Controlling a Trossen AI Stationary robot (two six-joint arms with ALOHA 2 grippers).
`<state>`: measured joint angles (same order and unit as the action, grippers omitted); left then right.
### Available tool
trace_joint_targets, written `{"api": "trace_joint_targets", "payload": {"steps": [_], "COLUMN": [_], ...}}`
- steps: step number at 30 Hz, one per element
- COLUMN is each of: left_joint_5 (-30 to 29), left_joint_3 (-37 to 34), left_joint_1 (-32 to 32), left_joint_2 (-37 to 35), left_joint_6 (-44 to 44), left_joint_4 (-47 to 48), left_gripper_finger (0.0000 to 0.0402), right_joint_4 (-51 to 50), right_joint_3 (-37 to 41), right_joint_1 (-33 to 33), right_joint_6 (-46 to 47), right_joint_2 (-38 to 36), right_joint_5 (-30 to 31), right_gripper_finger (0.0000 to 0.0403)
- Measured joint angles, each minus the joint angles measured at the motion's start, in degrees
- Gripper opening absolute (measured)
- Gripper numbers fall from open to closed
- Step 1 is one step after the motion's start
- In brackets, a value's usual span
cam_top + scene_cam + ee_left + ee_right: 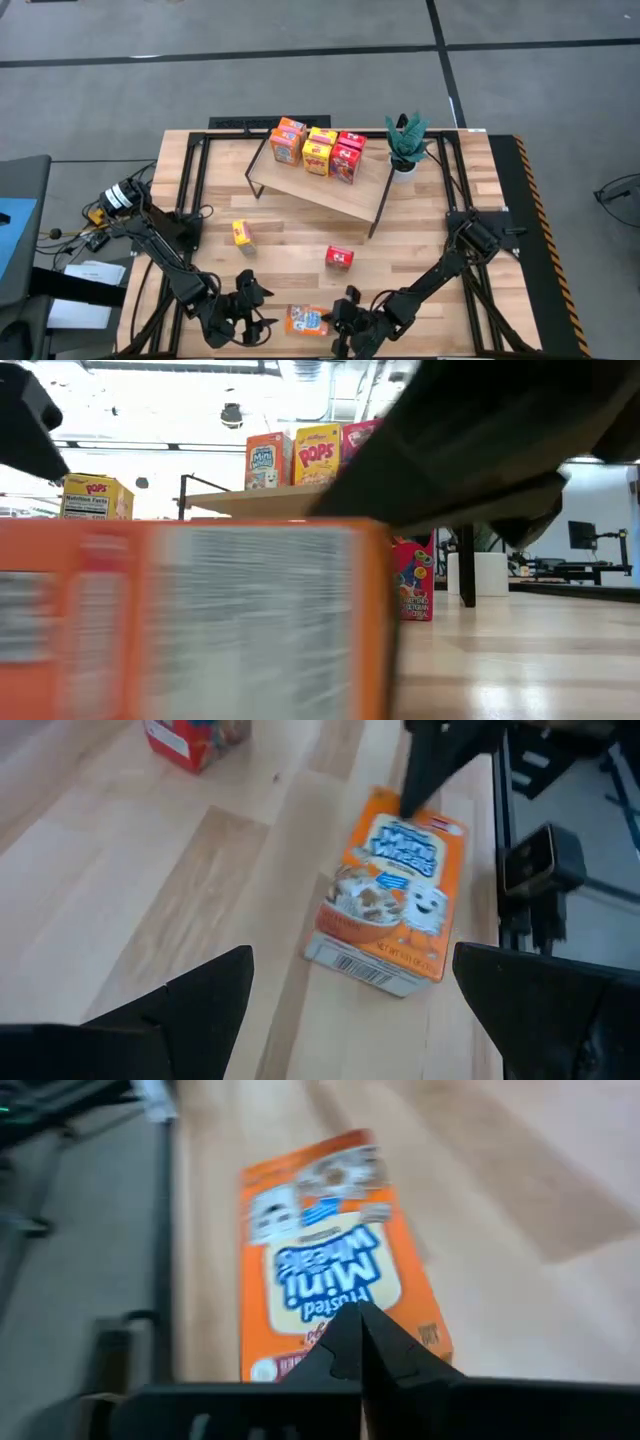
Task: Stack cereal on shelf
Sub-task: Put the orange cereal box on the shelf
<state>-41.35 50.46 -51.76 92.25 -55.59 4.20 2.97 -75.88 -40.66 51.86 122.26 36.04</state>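
At the table's near edge an orange cereal box point(306, 320) lies flat on its back, printed front up, between the 2 grippers. The right gripper point(362, 1342) has its fingers pressed fully together, their tip over the box's top end, holding nothing; whether it touches the card is hard to tell. The left gripper point(350, 982) waits just beside the box with its fingers spread wide, empty. The box looks light, stiff but crushable, with slick printed card, so I judge a grip across its 2 narrow long sides safest; lying flat, it offers little edge to catch. Farther in, 1 yellow box point(243, 235) and 1 red box point(339, 258) sit loose on the tabletop point(290, 250), well apart. Beyond them the shelf point(320, 188) already carries about 6 boxes point(318, 152) along its back. A potted plant point(405, 145) stands by the shelf's right end, a likely obstacle there.
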Motion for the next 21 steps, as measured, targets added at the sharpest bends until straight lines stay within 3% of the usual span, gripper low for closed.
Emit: {"api": "trace_joint_targets", "payload": {"steps": [5, 9, 13, 19, 21], "left_joint_5": [0.0, 1.7, 3.5, 3.1, 4.1], "left_joint_3": [0.0, 0.0, 0.0, 0.0, 0.0], "left_joint_1": [1.7, 4.4, 6.2, 6.3, 6.4], "left_joint_2": [0.1, 1.4, 4.3, 9.6, 11.3], "left_joint_6": [7.5, 13.4, 16.1, 16.0, 15.8], "left_joint_4": [-5.3, -12.5, -15.3, -17.8, -19.8], "left_gripper_finger": [0.0330, 0.0291, 0.0214, 0.0052, 0.0015], "right_joint_4": [-7.7, -10.0, -11.1, -10.3, -10.2], "right_joint_3": [0.1, 0.1, 0.1, 0.1, 0.1], "right_joint_1": [0.3, 0.1, -1.0, -3.7, -4.8], "right_joint_6": [0.8, 0.2, -0.6, -0.1, 1.8], "right_joint_2": [-3.4, -6.3, -8.9, -10.3, -10.4], "right_joint_5": [3.1, 4.6, 7.3, 9.4, 9.5], "right_gripper_finger": [0.0037, 0.0041, 0.0027, 0.0010, 0.0015]}}
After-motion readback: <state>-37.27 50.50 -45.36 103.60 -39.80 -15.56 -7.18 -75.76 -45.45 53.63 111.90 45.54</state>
